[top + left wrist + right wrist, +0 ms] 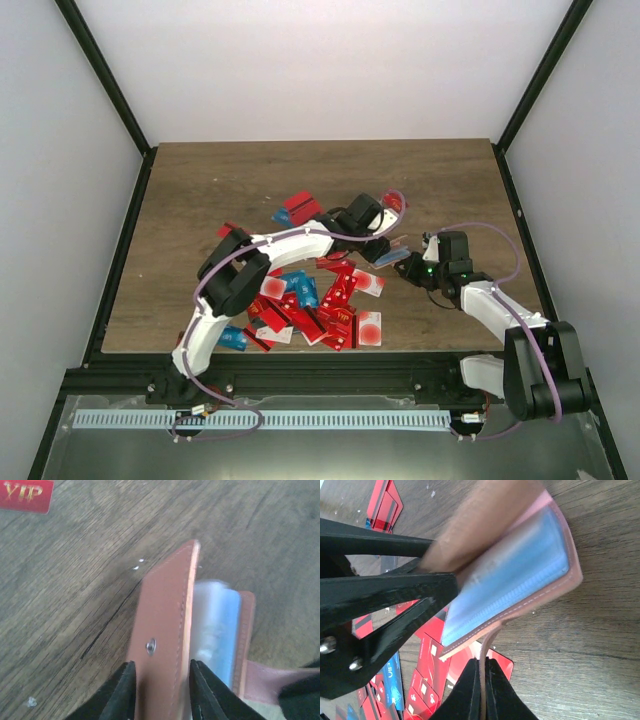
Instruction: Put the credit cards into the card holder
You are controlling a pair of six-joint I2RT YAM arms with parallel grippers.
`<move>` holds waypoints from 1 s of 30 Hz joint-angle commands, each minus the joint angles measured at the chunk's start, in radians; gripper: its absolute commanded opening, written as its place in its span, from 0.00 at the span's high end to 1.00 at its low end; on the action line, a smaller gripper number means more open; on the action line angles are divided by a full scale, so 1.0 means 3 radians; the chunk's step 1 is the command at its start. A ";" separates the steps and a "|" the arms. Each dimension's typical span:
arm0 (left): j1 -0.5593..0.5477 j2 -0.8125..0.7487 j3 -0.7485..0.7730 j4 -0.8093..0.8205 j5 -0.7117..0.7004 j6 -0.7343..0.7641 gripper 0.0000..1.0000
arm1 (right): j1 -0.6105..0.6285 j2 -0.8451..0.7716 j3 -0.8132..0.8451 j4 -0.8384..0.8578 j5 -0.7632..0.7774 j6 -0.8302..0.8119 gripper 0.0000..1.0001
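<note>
A: Top external view first. Shows what?

B: Shows cards [310,300] heaped on the table [230,180] just ahead of the arm bases. Mostly red, some blue, a few white with a red dot. Shows a few more red ones at the far side of the heap. Has both arms meet just right of the heap, tips close together.

A: And the holder [247,630]?

B: Stands open between the two tips, right of the heap. Looks tan-brown in the left wrist view. Has one flap [165,610] standing up off the table, with a metal stud [150,646] on it. Shows clear bluish sleeves [217,625] just behind that flap.

A: Left gripper [161,690]?

B: Stands narrow, one finger on each side of the flap and still closing on it. Is about to pinch the flap close to the stud.

A: Right gripper [482,690]?

B: Stands shut on a thin leather edge of the holder, at the bottom of the right wrist view. Looks up into the open sleeves. Shows the other gripper's black fingers [395,587] at the left, on either side of the blurred flap.

A: Anything more?

B: Shows a red VIP card [25,495] flat on the table in the top left corner of the left wrist view, well apart from the holder. Shows red and blue cards on the table under the holder in the right wrist view. Cannot tell whether any card sits inside the sleeves.
</note>
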 commanded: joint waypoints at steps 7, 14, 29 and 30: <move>0.0021 0.0200 0.0146 0.0027 -0.0280 -0.0084 0.96 | -0.0037 0.0095 0.0075 -0.0156 0.0252 0.0035 0.99; 0.0145 -0.0070 -0.0162 0.0133 -0.0456 -0.0634 0.96 | -0.0082 0.0269 0.0200 -0.0220 0.0529 0.0187 0.99; 0.0317 -0.0535 -0.1152 0.0710 0.0012 -0.1680 0.96 | -0.0328 0.0986 0.0634 -0.0064 0.0378 0.0189 0.89; 0.0316 -0.0533 -0.1188 0.0744 0.0045 -0.1752 0.96 | -0.0328 0.1016 0.0670 -0.0064 0.0353 0.0173 0.86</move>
